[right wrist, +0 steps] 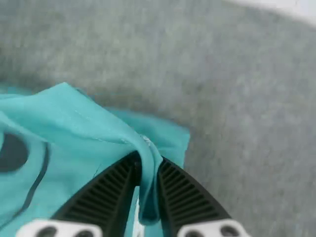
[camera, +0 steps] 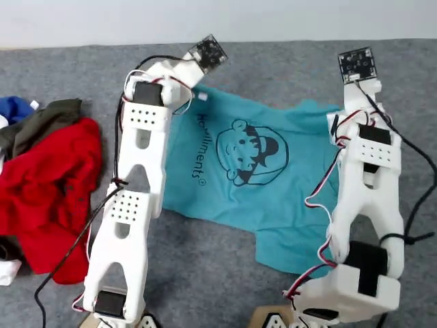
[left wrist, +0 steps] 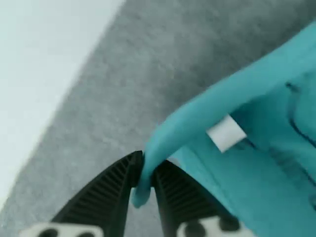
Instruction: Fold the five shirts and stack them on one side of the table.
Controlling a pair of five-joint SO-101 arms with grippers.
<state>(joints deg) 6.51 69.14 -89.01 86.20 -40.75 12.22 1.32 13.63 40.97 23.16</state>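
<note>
Two white arms work a grey-covered table (camera: pixel 273 68), and much of the scene is masked. The arms' own bodies lie over both side edges of the teal shirt (camera: pixel 259 178), so its sleeves cannot be traced in the high view, and the heap at the table's left is cut off by the frame edge. That heap cannot be counted with certainty. A red shirt (camera: pixel 54 184) takes up most of it, with a dark olive garment (camera: pixel 41 123) and a scrap of blue cloth (camera: pixel 13 108) at its far side and a bit of white fabric (camera: pixel 8 270) at its near side. One teal shirt lies alone in the middle of the table between the arms, well apart from the heap. It is spread print-up and rumpled, showing a dark-outlined cartoon face with a line of lettering to the face's left. Its near right part reaches closer to the arms' bases than the rest. The left gripper (left wrist: pixel 143 170) pinches a raised fold at the shirt's far left edge, just beside a white tag (left wrist: pixel 226 133), its black ribbed fingers closed tight on the cloth. The right gripper (right wrist: pixel 147 170) is likewise clamped on a fold at the shirt's far right edge, the cloth lifted into a small peak above the grey surface.
</note>
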